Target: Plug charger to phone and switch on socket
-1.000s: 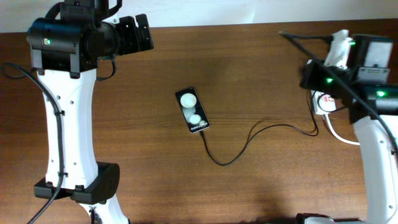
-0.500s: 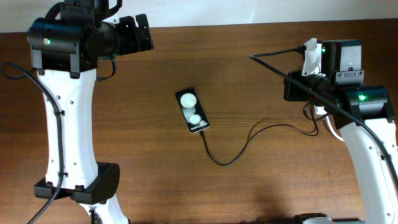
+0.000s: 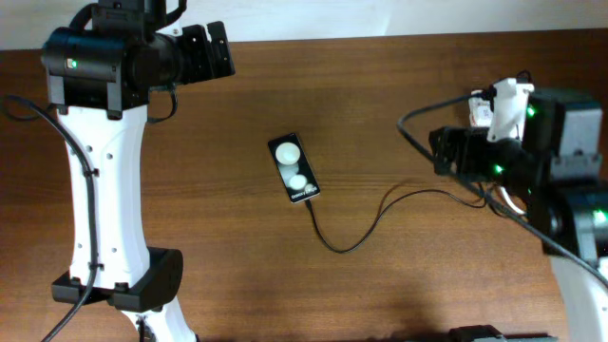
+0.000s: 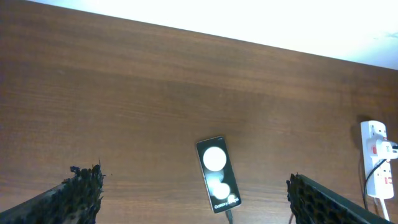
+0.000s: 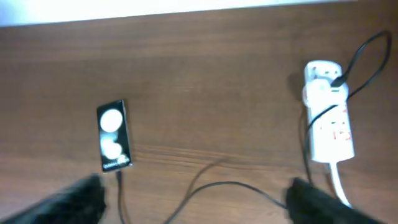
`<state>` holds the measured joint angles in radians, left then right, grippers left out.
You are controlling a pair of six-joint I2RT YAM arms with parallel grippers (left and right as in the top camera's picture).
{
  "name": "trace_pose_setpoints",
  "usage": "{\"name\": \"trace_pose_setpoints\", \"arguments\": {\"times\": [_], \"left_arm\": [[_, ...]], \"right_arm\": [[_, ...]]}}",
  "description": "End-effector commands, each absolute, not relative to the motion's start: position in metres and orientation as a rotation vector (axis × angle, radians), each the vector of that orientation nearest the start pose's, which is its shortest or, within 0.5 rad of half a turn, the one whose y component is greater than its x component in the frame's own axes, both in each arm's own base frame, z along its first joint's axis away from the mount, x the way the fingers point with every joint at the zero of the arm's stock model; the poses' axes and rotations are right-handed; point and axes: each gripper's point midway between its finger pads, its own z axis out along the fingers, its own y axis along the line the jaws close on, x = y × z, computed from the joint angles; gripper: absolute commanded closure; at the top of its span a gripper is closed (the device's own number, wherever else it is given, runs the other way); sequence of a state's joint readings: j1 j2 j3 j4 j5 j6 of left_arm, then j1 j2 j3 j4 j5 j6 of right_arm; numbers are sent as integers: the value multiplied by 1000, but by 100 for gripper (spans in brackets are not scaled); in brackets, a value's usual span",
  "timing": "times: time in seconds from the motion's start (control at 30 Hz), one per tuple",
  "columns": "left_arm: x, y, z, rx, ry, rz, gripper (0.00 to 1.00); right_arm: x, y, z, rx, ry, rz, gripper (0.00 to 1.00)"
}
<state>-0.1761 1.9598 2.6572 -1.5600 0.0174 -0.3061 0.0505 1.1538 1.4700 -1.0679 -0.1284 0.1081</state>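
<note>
Gaping wide, the left gripper (image 4: 193, 183) holds nothing. Its two dark fingers (image 4: 81, 190) stand at either edge of the view, and the phone (image 4: 217, 174) lies flat on the table (image 4: 124, 93) just ahead of the gap between them. The right gripper (image 5: 196, 193) is likewise spread far apart and bare (its fingers (image 5: 314, 199) show only as blurs). The phone lies ahead of one finger and the socket (image 5: 328, 124) ahead of the other. One white plug (image 5: 320, 90) sits in the socket's far end. The charger (image 3: 423, 190) curves loosely across the table between socket and phone, its tip meeting the phone's short end nearest the fingers. Counted: one phone bearing two round reflections, one socket, one charger, one thick white cord (image 5: 339, 183).
</note>
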Motion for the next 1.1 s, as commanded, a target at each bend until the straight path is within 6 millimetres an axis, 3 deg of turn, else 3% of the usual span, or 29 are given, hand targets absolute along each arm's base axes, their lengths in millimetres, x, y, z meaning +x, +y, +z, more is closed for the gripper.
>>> {"name": "trace_pose_setpoints", "arguments": {"times": [0.0,0.2,0.83,1.07], "left_arm": [[424,-75,374,-149,2439,-215,1],[424,-75,374,-149,2439,-215,1],[424,-75,374,-149,2439,-215,1],[424,-75,374,-150,2439,-215,1]], "right_arm": [[289,38,332,-4,2310,224,1],[282,37,324,-1,2352,225,1],[284,26,323,-32,2348,120,1],[280,13,331,-23,2185,28,1]]}}
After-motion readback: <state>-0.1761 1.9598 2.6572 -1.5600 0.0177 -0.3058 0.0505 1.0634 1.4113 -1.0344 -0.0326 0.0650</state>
